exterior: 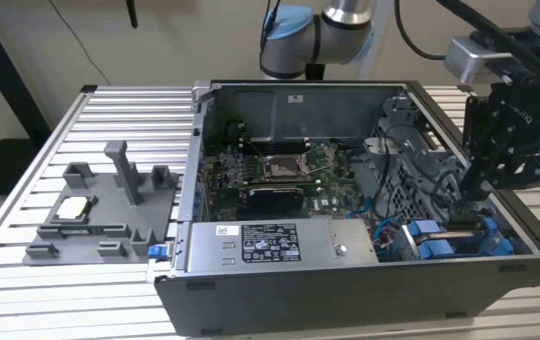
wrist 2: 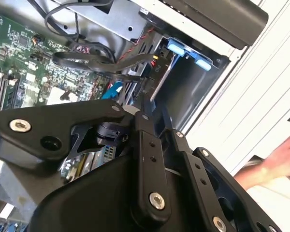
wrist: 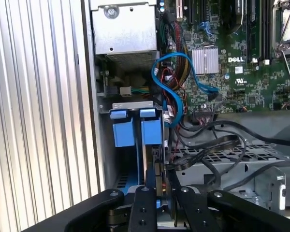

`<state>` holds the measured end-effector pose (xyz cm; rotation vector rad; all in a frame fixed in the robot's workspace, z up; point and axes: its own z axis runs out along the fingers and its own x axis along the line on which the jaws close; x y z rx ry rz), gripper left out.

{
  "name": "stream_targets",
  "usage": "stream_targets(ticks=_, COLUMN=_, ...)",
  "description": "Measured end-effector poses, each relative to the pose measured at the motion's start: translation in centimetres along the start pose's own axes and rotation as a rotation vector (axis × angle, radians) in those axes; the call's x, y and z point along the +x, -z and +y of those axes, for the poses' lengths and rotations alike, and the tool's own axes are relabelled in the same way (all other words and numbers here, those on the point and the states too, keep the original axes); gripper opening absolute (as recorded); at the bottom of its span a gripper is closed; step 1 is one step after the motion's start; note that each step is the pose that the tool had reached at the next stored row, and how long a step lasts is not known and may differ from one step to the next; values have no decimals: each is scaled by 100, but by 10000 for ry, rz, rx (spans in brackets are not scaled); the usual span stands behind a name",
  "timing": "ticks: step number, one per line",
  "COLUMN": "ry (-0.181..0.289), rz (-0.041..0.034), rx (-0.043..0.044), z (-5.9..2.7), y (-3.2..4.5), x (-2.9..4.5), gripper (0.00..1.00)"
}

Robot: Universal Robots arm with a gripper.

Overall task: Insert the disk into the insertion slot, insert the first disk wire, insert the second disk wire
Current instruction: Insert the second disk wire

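My gripper (exterior: 466,212) reaches down into the open computer case at the exterior view's right. Its fingers (wrist: 143,208) are shut on the disk (wrist: 154,166), which stands on edge between them. The disk's silver side (wrist 2: 160,82) and blue carrier tabs (wrist 2: 177,47) sit partly down inside the insertion slot (exterior: 449,239), a grey bay with blue side pieces (wrist: 123,133) at the case's near corner. A blue cable (wrist: 159,72) and black cables (wrist: 208,145) hang loose beside the bay; I cannot tell which are the disk wires.
The labelled power-supply box (exterior: 279,244) borders the bay. Behind it lies the motherboard (exterior: 270,173), and a perforated cage (exterior: 411,177) stands nearby. A grey fixture plate (exterior: 100,212) rests on the slatted table (exterior: 62,297). A person's hand (wrist 2: 275,162) is outside the case.
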<state>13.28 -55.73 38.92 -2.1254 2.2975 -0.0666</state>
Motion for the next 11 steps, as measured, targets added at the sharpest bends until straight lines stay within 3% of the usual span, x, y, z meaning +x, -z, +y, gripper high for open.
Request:
stream_targets(ticks=4, ry=0, rz=-2, rx=0, z=-2, y=64, x=2, gripper=24)
stream_targets(ticks=11, ry=0, rz=-1, rx=0, z=-3, y=75, x=2, gripper=24)
